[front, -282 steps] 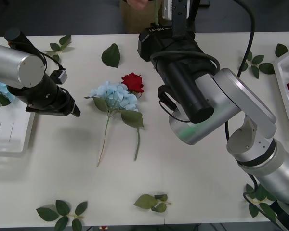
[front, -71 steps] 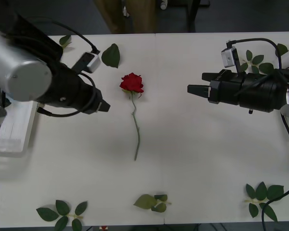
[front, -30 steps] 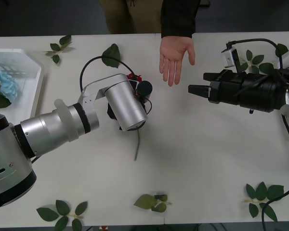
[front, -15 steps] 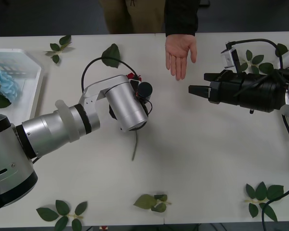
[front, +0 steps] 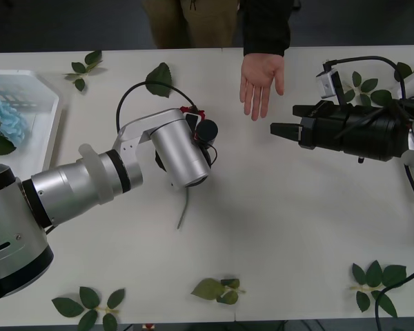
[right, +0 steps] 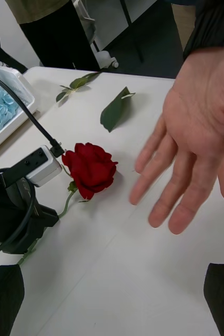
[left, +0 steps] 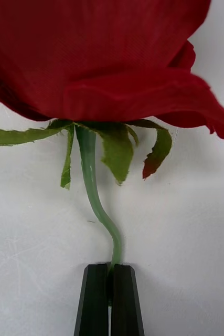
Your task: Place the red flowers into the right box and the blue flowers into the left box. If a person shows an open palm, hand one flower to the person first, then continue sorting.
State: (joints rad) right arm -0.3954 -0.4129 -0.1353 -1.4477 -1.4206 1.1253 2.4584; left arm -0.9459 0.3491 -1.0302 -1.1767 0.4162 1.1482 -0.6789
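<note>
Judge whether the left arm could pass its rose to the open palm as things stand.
Probably yes: the left gripper, jaws shut on the rose stem, sits beside the open palm, with bare table between them.

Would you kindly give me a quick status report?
Left pincer shut on rose stem. Right pincer open, hovering. Person's open palm waiting beyond the rose.

The left arm's wrist hides most of the red flower; the left box runs off-frame.

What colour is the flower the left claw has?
Deep red rose, green stem; clearest in the left wrist view.
</note>
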